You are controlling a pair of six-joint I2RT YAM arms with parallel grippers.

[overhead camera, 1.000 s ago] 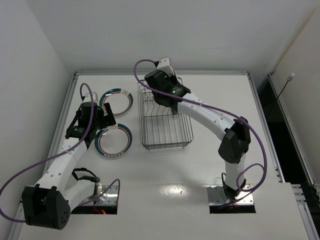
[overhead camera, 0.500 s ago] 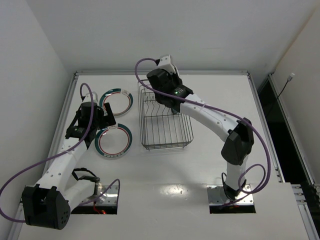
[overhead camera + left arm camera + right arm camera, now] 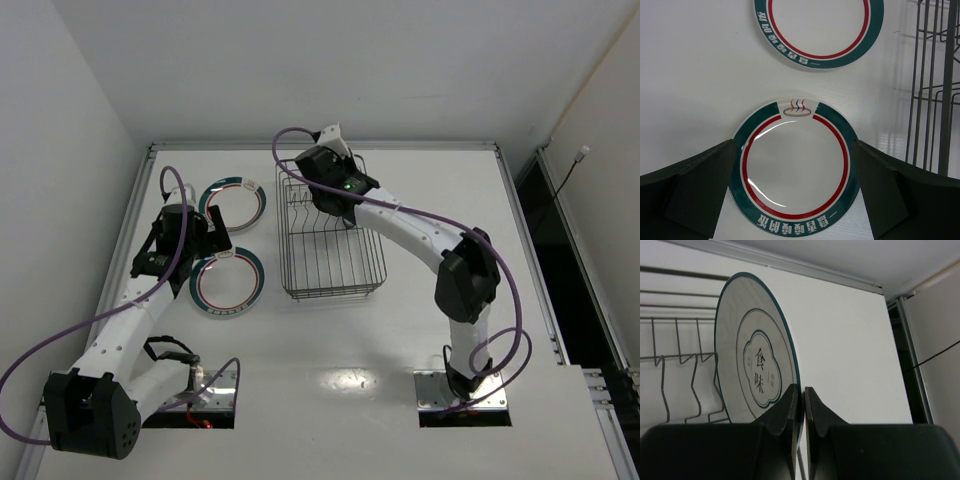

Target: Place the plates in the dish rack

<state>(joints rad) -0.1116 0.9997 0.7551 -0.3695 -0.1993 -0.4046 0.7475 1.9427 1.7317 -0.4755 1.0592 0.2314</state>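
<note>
Left tool [image 3: 793, 143]: spread wide and hovering, its two fingers straddling the near plate without touching it. No movement here over the last second.
Near plate [image 3: 795, 180]: flat on the tabletop [image 3: 430, 190], teal rim, red ring, just left of the rack. Not loaded yet.
Far plate [image 3: 817, 30]: same pattern, flat on the tabletop just beyond the near one, also waiting.
Dish rack [image 3: 330, 262]: sits mid-table, and its near stretch shows only bare wire.
Right tool [image 3: 801, 390]: pressed together, pinching the rim of the held plate, over the rack's far end.
Held plate [image 3: 752, 355]: stands on edge, white with a thin teal rim and ringed centre, with the tines [image 3: 677, 355] to its left in the wrist view. Whether it sits in a slot, I cannot tell.
Change: the right arm has nudged its wrist a touch toward the near side, and the elbow has pulled in a little.
Meaning: this looks like fine lining-up over the dividers; the first plate is close to going in, with two left to lift.
</note>
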